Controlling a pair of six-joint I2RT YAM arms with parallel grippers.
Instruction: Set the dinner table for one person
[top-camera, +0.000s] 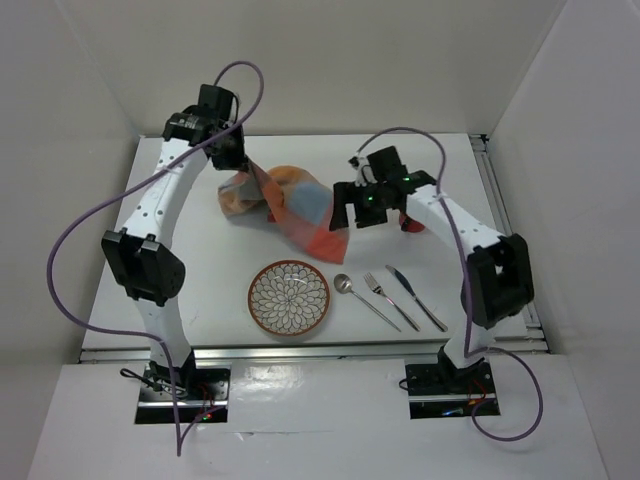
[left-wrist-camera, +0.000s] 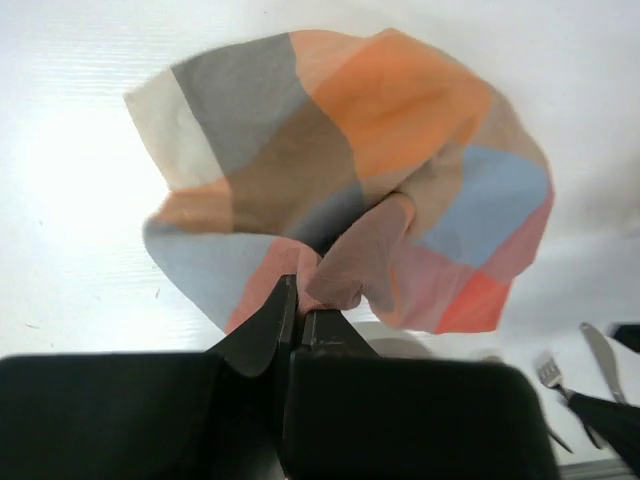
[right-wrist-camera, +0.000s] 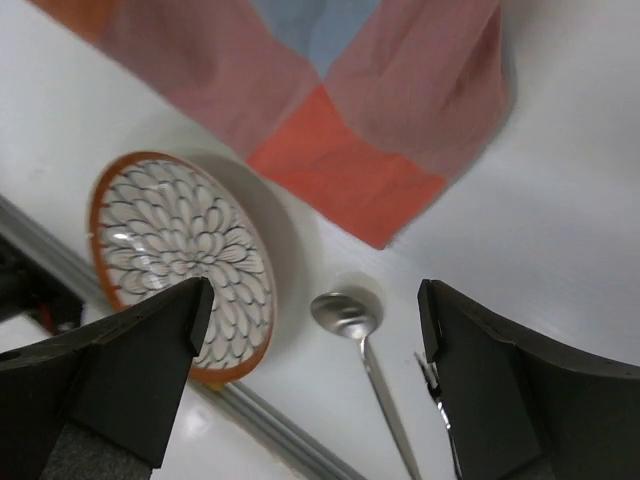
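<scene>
Top external view puts the job at an early stage. The counter, white with a silver rail on its near edge, carries a plate with an orange rim and a petal pattern, sitting bare on the surface just beyond that rail. To the right of the plate lie a spoon, then a fork, then a knife, side by side and apart from one another, all slanted the same way.

The checked placemat is not laid out. It hangs bunched on the far side of the plate. In the left wrist view, the left fingers are pressed together on a gathered fold of it. Its red corner droops toward the plate, but I cannot tell whether that corner touches the counter.

The right fingers are spread wide and hold nothing. They hover beyond the plate, close to that red corner and above the spoon's bowl.

By my reading, the pieces are all present but nothing is arranged. The placemat has to be spread flat, the plate set on it and the cutlery placed either side. No glass or napkin is in view.

No brand, label or lettering can be read on any item; the plate's pattern is purely decorative.
</scene>
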